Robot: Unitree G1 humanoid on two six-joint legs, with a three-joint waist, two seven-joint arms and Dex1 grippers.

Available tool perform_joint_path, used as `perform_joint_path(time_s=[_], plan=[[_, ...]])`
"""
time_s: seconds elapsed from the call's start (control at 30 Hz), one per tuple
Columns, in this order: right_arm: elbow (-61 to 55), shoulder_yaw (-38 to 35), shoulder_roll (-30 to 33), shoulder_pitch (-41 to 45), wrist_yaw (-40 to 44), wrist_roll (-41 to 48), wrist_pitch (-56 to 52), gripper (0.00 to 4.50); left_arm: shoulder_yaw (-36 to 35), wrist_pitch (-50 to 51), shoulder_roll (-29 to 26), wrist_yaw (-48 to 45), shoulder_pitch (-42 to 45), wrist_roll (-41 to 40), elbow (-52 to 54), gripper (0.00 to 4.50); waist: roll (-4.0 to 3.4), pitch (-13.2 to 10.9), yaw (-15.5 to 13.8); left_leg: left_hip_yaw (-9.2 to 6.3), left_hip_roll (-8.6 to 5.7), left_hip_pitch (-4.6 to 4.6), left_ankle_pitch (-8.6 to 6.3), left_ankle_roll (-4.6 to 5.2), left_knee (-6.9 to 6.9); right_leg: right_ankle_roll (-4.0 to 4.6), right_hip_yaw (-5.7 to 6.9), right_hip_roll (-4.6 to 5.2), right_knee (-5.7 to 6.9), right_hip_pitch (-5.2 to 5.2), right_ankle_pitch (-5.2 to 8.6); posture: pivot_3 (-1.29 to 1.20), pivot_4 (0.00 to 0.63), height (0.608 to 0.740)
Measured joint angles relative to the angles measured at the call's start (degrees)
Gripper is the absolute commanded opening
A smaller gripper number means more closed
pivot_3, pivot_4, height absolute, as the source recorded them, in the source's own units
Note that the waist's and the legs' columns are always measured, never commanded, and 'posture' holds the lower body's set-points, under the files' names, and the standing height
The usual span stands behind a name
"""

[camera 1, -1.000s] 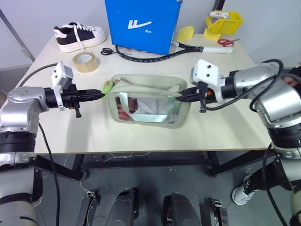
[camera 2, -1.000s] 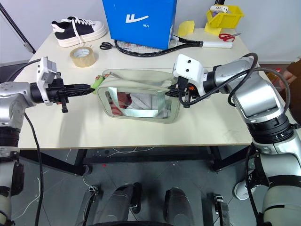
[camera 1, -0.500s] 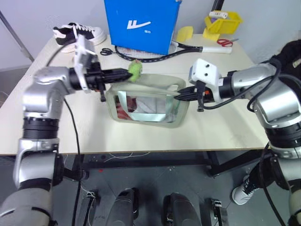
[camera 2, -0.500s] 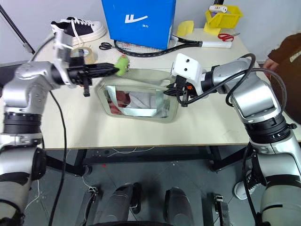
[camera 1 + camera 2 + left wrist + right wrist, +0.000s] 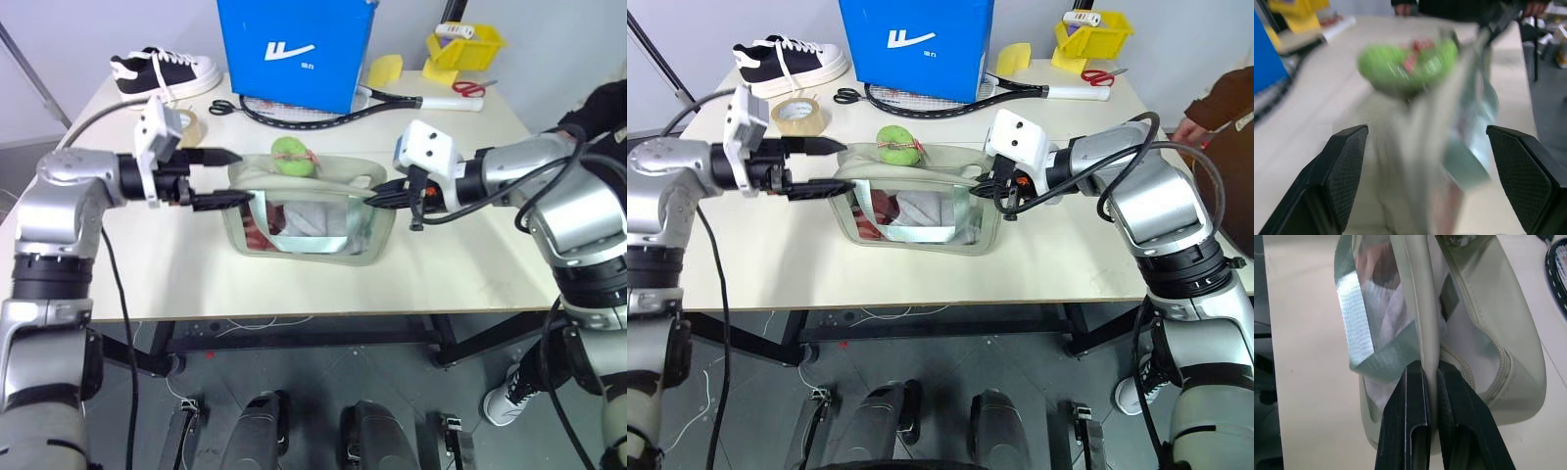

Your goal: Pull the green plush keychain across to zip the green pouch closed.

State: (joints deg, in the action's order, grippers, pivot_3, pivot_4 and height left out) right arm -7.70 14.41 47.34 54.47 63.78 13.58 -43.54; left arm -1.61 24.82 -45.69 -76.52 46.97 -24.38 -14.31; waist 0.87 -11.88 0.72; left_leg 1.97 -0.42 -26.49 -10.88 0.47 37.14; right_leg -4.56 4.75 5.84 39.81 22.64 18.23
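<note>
The green pouch stands at the middle of the table, its clear window facing me. The green plush keychain rests on the pouch's top, left of centre, with nothing holding it. My left gripper is open just left of the pouch's left end, its fingers spread wide, and the keychain lies beyond them. My right gripper is shut on the pouch's top rim at the right end.
At the back stand a blue box, a black-and-white sneaker, a tape roll, black scissors, a racket, a yellow bin and red scissors. A person is at the right edge.
My left gripper carried the keychain rightward along the pouch's top, then opened and drew back left. The keychain now lies free on the pouch. The right gripper kept still.
</note>
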Motion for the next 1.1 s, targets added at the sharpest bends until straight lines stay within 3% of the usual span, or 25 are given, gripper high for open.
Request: perform_joint_path(time_s=[0.1, 0.3, 0.33, 0.4, 0.5, 0.7, 0.73, 0.83, 1.07, 1.1], plan=[[0.0, 0.0, 0.01, 0.0, -0.26, 0.08, -0.05, 0.0, 0.06, 0.1, -0.58, -0.19, -3.06, 0.2, 1.2, 3.32, 0.0, 0.0, -0.13, -0.02, 0.0, 0.0, -0.01, 0.02, 0.01, 0.0, 0.0, 0.0, -0.01, -0.02, 0.0, 0.0, 0.15, 0.707], [0.07, 0.0, 0.03, 0.0, -0.5, 0.11, -0.69, 0.0, 0.08, -0.51, 1.38, 3.97, -3.75, 1.44, 0.9, 0.33, 0.0, 0.0, -0.07, -0.02, -0.01, 0.0, -0.15, 0.25, 0.01, 0.0, 0.01, 0.0, -0.01, -0.01, 0.0, 0.0, 0.15, 0.707], [0.06, 0.0, 0.02, 0.0, -0.55, 0.13, -0.76, 0.0, 0.09, -0.5, 1.42, 4.1, -3.75, 1.44, 0.93, 0.06, 0.0, 0.0, -0.05, -0.02, -0.01, 0.0, -0.15, 0.25, 0.01, 0.0, 0.01, 0.0, 0.0, -0.01, 0.0, 0.0, 0.15, 0.707], [0.06, -0.03, 0.02, 0.0, -0.63, 0.21, -1.09, 0.0, 0.09, -0.48, 1.47, 4.3, -3.77, 1.42, 1.03, 0.06, 0.0, 0.0, -0.04, -0.02, -0.01, 0.0, -0.15, 0.25, 0.01, 0.0, 0.01, 0.0, 0.0, -0.01, 0.0, 0.0, 0.15, 0.707], [0.04, -0.14, 0.0, 0.0, -0.7, 0.36, -1.52, 1.02, 0.07, -0.23, 1.45, 4.86, -4.18, 1.33, 1.78, 0.0, 0.0, 0.0, -0.06, -0.01, -0.01, 0.0, -0.15, 0.24, 0.01, 0.0, 0.01, 0.0, 0.0, -0.01, 0.0, 0.0, 0.15, 0.707], [-0.76, -6.39, -1.98, 2.85, -0.79, 7.1, -5.87, 4.19, -0.45, 1.15, 1.24, 8.04, -6.45, 1.18, 6.14, 0.0, -0.01, 0.0, -0.06, -0.03, -0.01, 0.02, -0.15, 0.24, 0.01, 0.0, 0.01, 0.02, -0.01, -0.03, 0.0, 0.0, 0.15, 0.707], [-0.67, -7.26, -2.81, 5.05, -1.3, 7.74, -6.26, 4.46, -0.49, 1.27, 1.25, 8.23, -6.62, 1.17, 6.67, 0.0, -0.01, 0.0, -0.04, -0.03, -0.01, 0.03, -0.15, 0.24, 0.0, 0.0, 0.01, 0.02, 0.0, -0.03, 0.0, 0.0, 0.15, 0.707], [1.17, -7.09, -6.72, 10.51, -2.95, 7.57, -6.01, 4.46, -0.58, 1.34, 1.37, 8.6, -6.98, 1.16, 7.4, 0.0, 0.0, 0.0, 0.04, -0.03, 0.0, 0.04, -0.15, 0.24, -0.01, 0.0, 0.01, 0.01, 0.0, -0.04, 0.0, 0.0, 0.15, 0.707], [12.71, 1.49, -17.82, 15.89, -7.33, 2.81, -4.66, 4.46, -0.8, 1.31, 1.47, 9.2, -7.43, 0.85, 7.98, 0.0, -0.01, 0.0, -0.09, 0.0, -0.04, -0.09, 0.0, 0.0, 0.0, 0.0, 0.01, -0.05, 0.05, 0.11, 0.0, 0.0, 0.15, 0.707], [13.8, 2.32, -18.37, 16.57, -7.48, 2.07, -4.15, 4.23, -0.85, 1.3, 1.46, 9.22, -7.56, 0.76, 7.99, 0.0, -0.01, 0.0, -0.09, 0.01, -0.04, -0.09, 0.0, 0.0, 0.0, 0.0, 0.01, -0.05, 0.05, 0.11, 0.0, 0.0, 0.15, 0.707]])
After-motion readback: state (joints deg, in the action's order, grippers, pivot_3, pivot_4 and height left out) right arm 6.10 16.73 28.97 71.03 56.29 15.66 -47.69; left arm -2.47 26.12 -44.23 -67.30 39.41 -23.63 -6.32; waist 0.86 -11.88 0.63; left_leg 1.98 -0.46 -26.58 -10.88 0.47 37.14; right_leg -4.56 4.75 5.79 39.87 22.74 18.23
